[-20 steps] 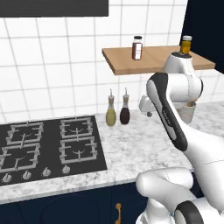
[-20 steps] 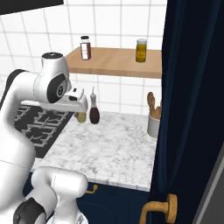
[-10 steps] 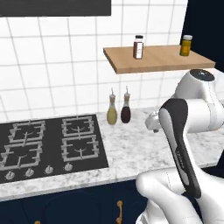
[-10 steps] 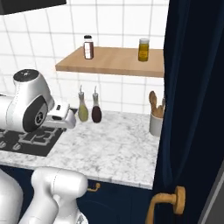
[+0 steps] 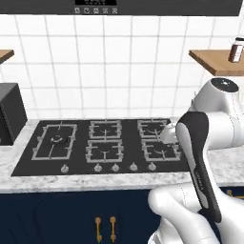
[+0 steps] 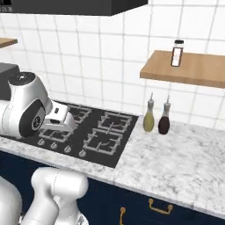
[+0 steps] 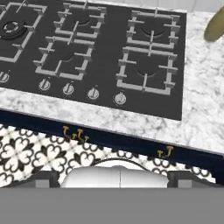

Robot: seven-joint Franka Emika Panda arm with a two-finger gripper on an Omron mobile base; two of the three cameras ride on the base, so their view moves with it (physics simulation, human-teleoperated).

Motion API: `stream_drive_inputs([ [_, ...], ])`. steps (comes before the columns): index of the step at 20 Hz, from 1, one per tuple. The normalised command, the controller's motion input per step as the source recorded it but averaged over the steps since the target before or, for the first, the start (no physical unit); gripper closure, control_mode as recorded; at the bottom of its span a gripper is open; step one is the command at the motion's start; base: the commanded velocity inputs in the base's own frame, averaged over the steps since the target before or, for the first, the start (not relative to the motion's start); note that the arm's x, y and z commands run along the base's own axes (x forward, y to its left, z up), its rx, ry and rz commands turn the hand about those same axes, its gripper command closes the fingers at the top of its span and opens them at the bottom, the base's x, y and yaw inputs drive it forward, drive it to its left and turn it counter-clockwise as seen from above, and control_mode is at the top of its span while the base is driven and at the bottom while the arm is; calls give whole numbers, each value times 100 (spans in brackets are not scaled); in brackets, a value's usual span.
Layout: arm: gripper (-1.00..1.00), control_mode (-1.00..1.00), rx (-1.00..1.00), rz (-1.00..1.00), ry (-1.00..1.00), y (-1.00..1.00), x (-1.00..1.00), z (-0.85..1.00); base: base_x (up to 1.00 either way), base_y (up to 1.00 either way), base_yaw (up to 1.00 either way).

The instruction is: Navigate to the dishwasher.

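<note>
A black gas hob (image 5: 102,145) was seen set into the marble bench (image 6: 189,160), with navy cabinet fronts (image 5: 57,217) and gold handles (image 5: 105,228) directly below the hob. Two bottles (image 6: 157,117) stood on the bench just right of the hob, under a wooden shelf (image 6: 189,70) bearing a spice jar (image 6: 176,53). The dishwasher could not be made out. Whether the gripper was open or closed could not be told.

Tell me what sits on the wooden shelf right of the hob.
In the right base view, one small jar with a dark cap stands upright on the shelf. The shelf's right end runs past the frame edge, so anything there is unseen.
</note>
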Motion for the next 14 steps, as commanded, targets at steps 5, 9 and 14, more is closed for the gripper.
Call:
stream_drive_inputs([
  [5, -100, 100, 0, 0, 0, 0, 0, 0, 0, 86, 72],
  [9, -100, 100, 0, 0, 0, 0, 0, 0, 0, 70, 77],
  [14, -100, 100, 0, 0, 0, 0, 0, 0, 0, 65, 78],
])
